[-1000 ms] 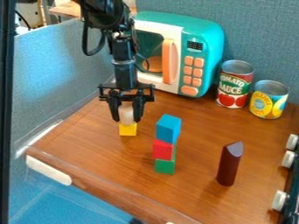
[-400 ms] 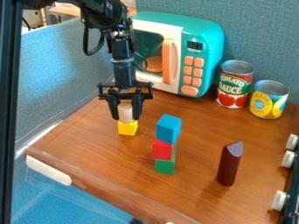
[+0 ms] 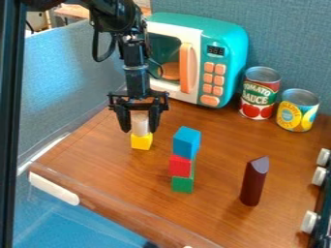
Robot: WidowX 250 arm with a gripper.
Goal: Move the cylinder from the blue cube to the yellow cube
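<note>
Since the earlier frames we saw the fingers [image 3: 122, 120] spread outward, away from the sides of the white cylinder [image 3: 140, 125], while the arm above kept almost the same place and the cylinder stayed over the yellow cube [image 3: 142, 142]. We had the gripper [image 3: 139, 130] in the upper left of the frame, pointing down, partly open, with a little room showing on either side; as far as we could judge, it had hold of nothing. The cylinder stood upright on top of the yellow cube, directly between the fingers, its long axis running up and down much as they did. That shared line was what the next move turned on: we judged that we needed to rise straight up along it, since any sideways drift could have let a finger tip the cylinder off its small perch. The blue cube [image 3: 187, 142] sat near the middle of the frame, to the right of the yellow one, on top of a red block [image 3: 180, 165] with a green block [image 3: 183, 184] below. That stack stood apart from the fingers, so nothing blocked our way up. Lower right stood a dark upright block [image 3: 254, 181], and behind were the toy microwave [image 3: 226, 63] and two cans, red [image 3: 260, 93] and yellow [image 3: 298, 110], well out of our path.
</note>
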